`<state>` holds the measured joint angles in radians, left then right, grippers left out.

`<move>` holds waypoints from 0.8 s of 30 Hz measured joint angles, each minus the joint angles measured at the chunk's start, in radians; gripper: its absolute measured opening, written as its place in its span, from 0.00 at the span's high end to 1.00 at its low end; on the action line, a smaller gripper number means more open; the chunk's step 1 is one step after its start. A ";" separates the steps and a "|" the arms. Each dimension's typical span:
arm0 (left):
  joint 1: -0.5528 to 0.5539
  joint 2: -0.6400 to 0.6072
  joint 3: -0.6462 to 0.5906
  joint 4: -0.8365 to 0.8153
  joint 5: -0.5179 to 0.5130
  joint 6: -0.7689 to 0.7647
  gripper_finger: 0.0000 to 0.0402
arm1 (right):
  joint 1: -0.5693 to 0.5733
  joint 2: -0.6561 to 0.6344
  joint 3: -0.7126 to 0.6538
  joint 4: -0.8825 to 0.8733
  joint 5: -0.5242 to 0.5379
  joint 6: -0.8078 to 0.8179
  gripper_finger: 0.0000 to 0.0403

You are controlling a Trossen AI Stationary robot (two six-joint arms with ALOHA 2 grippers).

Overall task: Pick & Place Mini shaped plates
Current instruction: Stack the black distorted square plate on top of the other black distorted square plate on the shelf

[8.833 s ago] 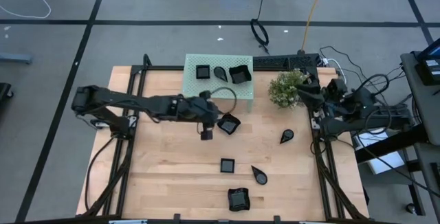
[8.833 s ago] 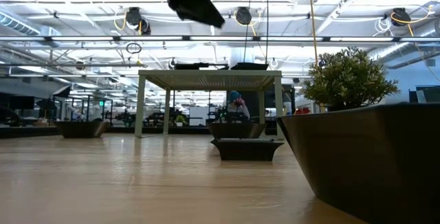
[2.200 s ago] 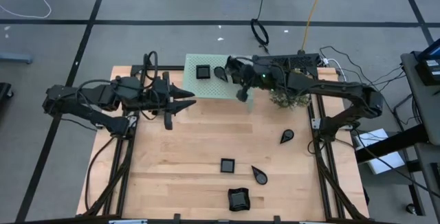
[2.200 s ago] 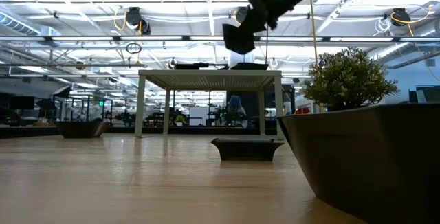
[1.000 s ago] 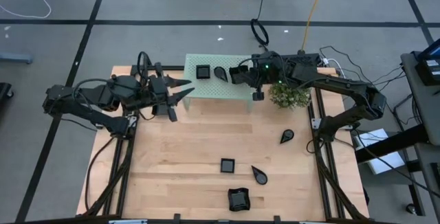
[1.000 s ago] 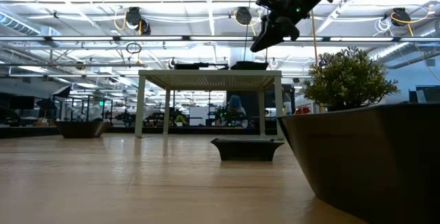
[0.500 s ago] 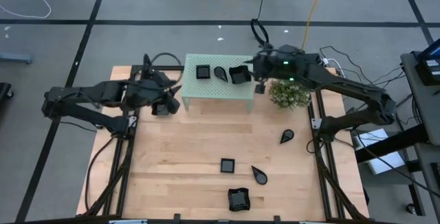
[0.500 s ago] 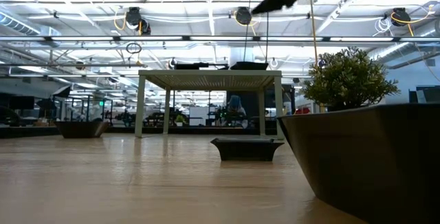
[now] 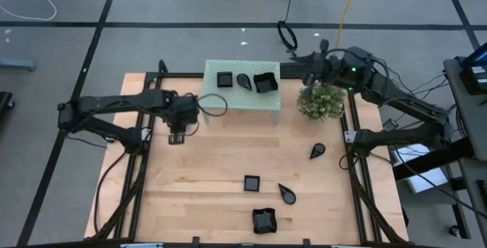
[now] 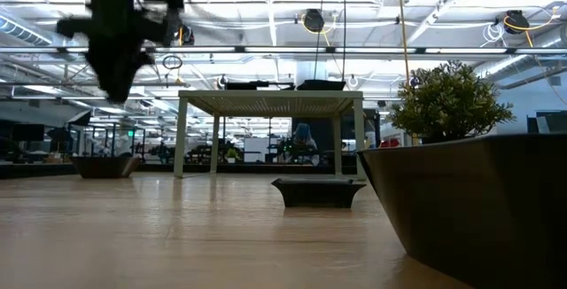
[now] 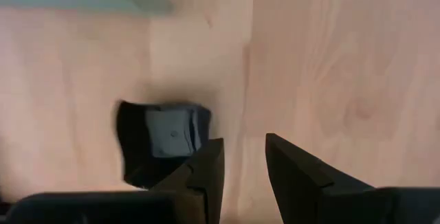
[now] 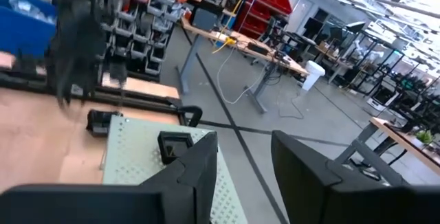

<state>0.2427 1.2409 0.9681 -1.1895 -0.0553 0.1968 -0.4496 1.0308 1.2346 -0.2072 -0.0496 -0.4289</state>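
Observation:
Three black mini plates, a square [image 9: 224, 80], a teardrop [image 9: 243, 81] and a curved-rim square [image 9: 264, 83], sit on top of the mint-green stand [image 9: 242, 100]. Several more lie on the wood: two teardrops [image 9: 317, 151] [image 9: 287, 195], a square [image 9: 251, 182] and a curved-rim square [image 9: 263, 220]. Another square plate [image 11: 161, 141] rests flat on the table left of the stand. My left gripper [image 11: 244, 141] hangs open above the table, pointing down, just beside this plate. My right gripper [image 12: 244, 141] is open and empty, held level and high beyond the stand's right end [image 9: 307, 71].
A bushy green plant [image 9: 321, 101] stands at the stand's right end, under my right arm. The stand's leg [image 10: 182, 138] is close to my left gripper [image 10: 115, 81]. Black frame rails run along the table's left and right edges.
My left gripper has tipped from a slant to pointing down. It has dropped toward the table left of the stand, over the square plate there. My right gripper has moved in toward the stand's right end, staying about as high. The plate in front of the stand is gone from there; the other plates have stayed put.

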 joint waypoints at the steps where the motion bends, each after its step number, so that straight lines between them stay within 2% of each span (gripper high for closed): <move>1: 0.008 0.012 -0.031 0.015 0.002 0.020 0.72 | 0.000 -0.008 0.000 -0.004 0.000 0.007 0.69; 6: 0.051 0.058 -0.171 0.144 0.001 0.042 0.72 | 0.000 -0.029 0.000 -0.027 0.000 0.032 0.69; 11: 0.095 0.116 -0.169 0.153 -0.094 0.003 0.72 | 0.000 -0.034 0.000 -0.033 0.000 0.028 0.69; 20: 0.103 0.149 -0.160 0.148 -0.015 -0.015 0.72 | 0.000 -0.030 0.000 -0.085 0.001 0.025 0.69; 24: 0.086 0.149 -0.160 0.146 -0.021 -0.046 0.72 | 0.000 -0.030 0.000 -0.109 0.001 0.024 0.69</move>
<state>0.3283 1.3903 0.8085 -1.0439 -0.0760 0.1507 -0.4496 1.0008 1.2346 -0.3162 -0.0490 -0.4044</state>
